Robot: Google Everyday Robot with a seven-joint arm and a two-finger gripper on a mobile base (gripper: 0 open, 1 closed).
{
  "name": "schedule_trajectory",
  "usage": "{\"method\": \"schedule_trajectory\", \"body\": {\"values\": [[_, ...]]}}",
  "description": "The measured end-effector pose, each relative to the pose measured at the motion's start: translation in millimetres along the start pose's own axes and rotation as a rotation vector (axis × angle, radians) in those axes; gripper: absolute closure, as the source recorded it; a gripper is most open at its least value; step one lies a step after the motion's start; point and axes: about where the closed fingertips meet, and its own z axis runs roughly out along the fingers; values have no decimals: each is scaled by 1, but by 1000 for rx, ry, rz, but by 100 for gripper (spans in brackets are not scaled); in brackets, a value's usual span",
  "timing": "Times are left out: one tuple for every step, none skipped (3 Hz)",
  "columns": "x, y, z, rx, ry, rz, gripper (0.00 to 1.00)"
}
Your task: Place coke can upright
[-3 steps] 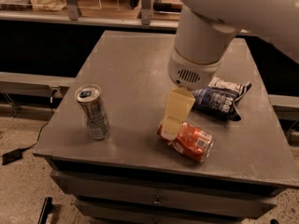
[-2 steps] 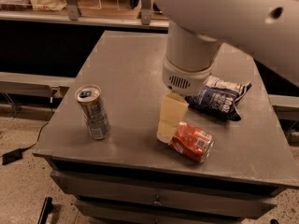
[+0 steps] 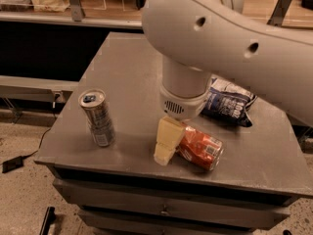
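Note:
The coke can, red-orange with white script, lies on its side near the front edge of the grey table, its silver end facing front right. My gripper, cream-coloured, hangs from the big white arm and reaches down to the table right at the can's left end, touching or almost touching it. The arm hides the table behind the can.
A slim silver-grey can with a blue tab stands upright at the front left. A dark blue chip bag lies behind and right of the coke can. The table's front edge is just below the can. Shelving runs along the back.
The arm has swung lower and closer, filling more of the view. The gripper has moved down at the coke can's left end. The can lies where it was.

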Motion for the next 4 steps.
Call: {"method": "schedule_trajectory", "body": {"values": [[-2, 7, 13, -21, 14, -5, 0], [0, 7, 21, -42, 27, 9, 15], [1, 6, 22, -65, 21, 14, 38], [-2, 4, 8, -136, -46, -39, 69]]}}
